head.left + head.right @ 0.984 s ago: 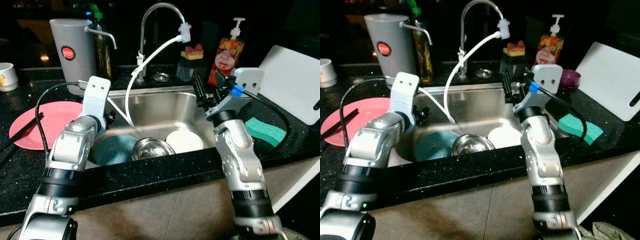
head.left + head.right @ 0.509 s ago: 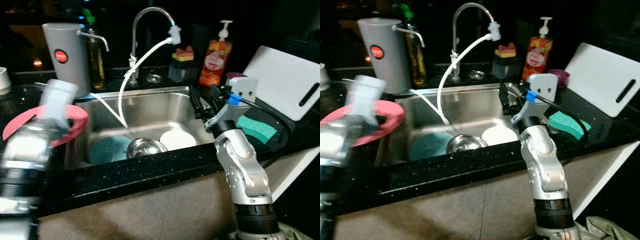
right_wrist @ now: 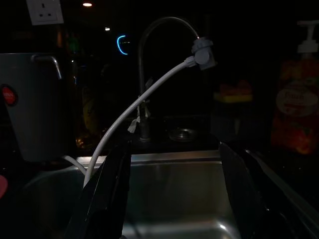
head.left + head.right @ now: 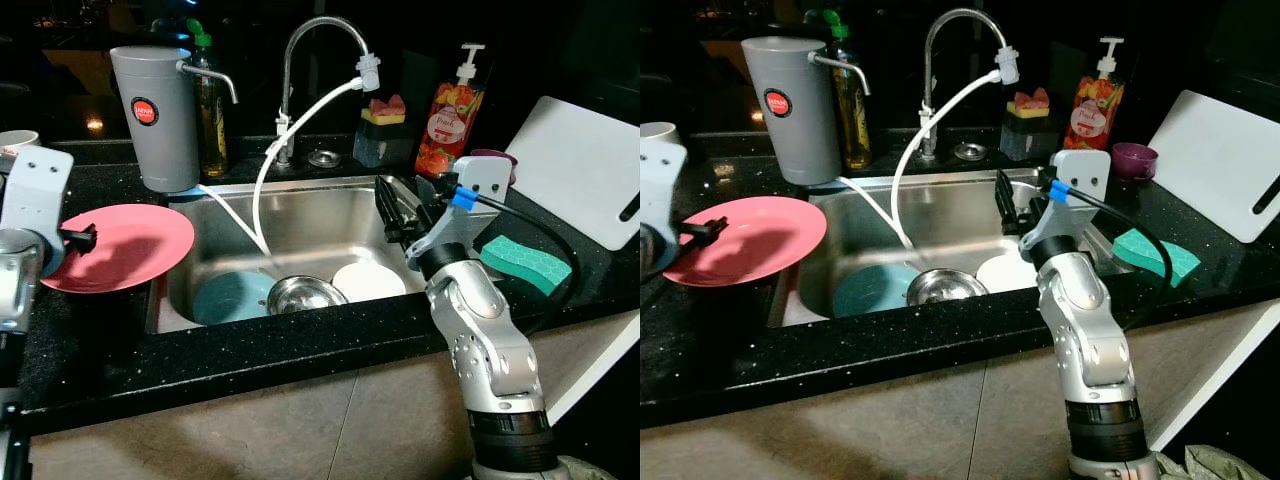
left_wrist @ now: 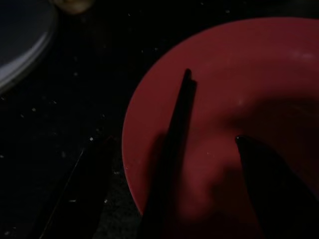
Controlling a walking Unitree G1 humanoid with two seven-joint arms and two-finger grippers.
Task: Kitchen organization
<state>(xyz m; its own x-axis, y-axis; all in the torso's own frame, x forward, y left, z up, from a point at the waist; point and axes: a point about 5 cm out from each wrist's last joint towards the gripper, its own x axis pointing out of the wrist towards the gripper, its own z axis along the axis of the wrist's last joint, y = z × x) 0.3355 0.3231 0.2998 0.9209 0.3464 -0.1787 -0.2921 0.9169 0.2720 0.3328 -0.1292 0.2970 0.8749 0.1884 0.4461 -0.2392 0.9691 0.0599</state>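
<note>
Grey water filter jug (image 4: 156, 117) (red badge) on black countertop (image 4: 250, 350), beside faucet (image 4: 318, 60).

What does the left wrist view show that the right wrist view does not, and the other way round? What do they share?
Left wrist view: the pink plate on the black counter, with the left claw above it. Right wrist view: the faucet, white hose, sink, grey canister and soap bottle beyond the right claw. Shared: dim light, and two black fingers held apart.
</note>
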